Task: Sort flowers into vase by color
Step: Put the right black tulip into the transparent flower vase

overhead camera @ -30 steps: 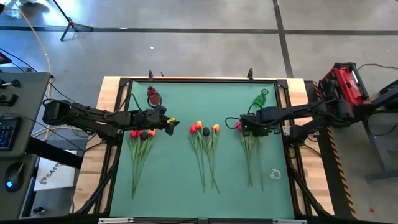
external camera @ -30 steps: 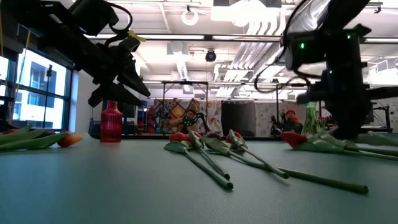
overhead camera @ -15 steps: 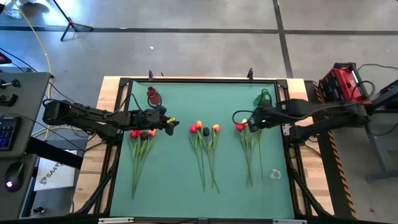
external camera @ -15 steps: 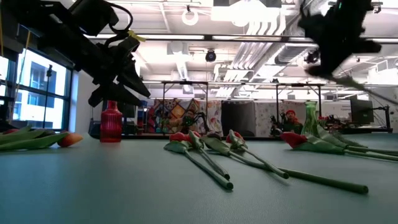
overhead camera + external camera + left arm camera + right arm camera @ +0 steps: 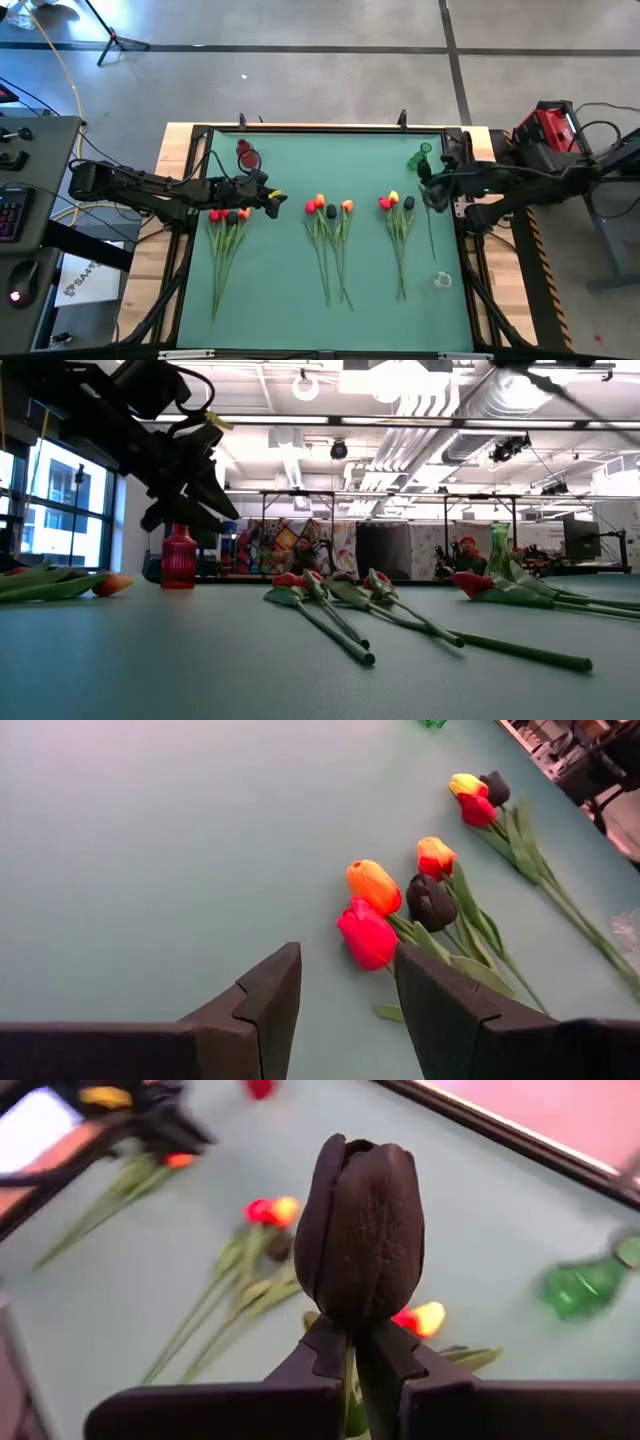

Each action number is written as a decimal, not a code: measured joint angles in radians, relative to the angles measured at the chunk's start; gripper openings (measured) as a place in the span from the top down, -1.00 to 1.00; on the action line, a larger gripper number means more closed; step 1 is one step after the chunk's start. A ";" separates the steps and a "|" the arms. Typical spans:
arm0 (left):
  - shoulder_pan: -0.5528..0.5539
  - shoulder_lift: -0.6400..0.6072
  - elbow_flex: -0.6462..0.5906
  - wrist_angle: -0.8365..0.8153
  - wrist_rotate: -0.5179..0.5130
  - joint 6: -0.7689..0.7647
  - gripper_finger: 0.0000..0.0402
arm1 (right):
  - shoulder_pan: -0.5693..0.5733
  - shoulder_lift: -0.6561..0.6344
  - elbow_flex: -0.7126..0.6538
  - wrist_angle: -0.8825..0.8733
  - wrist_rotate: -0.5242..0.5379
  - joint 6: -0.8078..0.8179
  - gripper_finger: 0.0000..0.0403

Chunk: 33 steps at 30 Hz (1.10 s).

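Tulips lie in three bunches on the green mat (image 5: 280, 290): a left bunch (image 5: 226, 216), a middle bunch (image 5: 328, 209) and a right bunch (image 5: 394, 204), heads toward the far edge. A red vase (image 5: 243, 152) stands at the far left, a green vase (image 5: 420, 158) at the far right. My right gripper (image 5: 427, 190) hovers high near the green vase, shut on a dark tulip (image 5: 360, 1230). My left gripper (image 5: 345, 990) hangs open above the mat between the left and middle bunches, touching nothing. My right gripper pinches the dark tulip's stem just under the head (image 5: 350, 1342) between its two fingertips, which lie across the stem. The head stands out past the fingertips. The long stem (image 5: 431, 230) trails from the gripper toward the near edge, lifted clear of the mat.
A small clear object (image 5: 441, 280) lies on the mat at the near right. Dark frame rails (image 5: 320, 128) run along the table edges. Bare mat spreads across the near half between the stems.
My right gripper has risen from the right bunch, moved toward the table's right edge and rolled, carrying the dark tulip up. The tulip is now lifted clear of the mat; the other flowers of that bunch stay lying.
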 joint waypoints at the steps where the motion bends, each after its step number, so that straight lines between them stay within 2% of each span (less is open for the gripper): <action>1: 0.000 0.000 0.000 0.000 -0.005 0.015 0.24 | 0.018 -0.001 0.019 0.001 0.005 -0.013 1.00; 9: 0.000 0.000 0.000 0.002 -0.038 0.047 0.24 | 0.180 0.000 0.152 0.021 0.050 -0.059 1.00; 16: 0.000 0.000 0.000 -0.030 -0.055 -0.064 0.24 | 0.360 -0.001 0.265 -0.001 0.052 -0.067 1.00; 21: -0.003 0.000 0.000 -0.031 -0.056 -0.057 0.24 | 0.498 -0.008 0.285 -0.018 0.069 -0.093 1.00; 33: -0.002 0.000 0.000 -0.024 -0.056 -0.064 0.24 | 0.780 0.036 0.284 -0.018 0.287 -0.151 1.00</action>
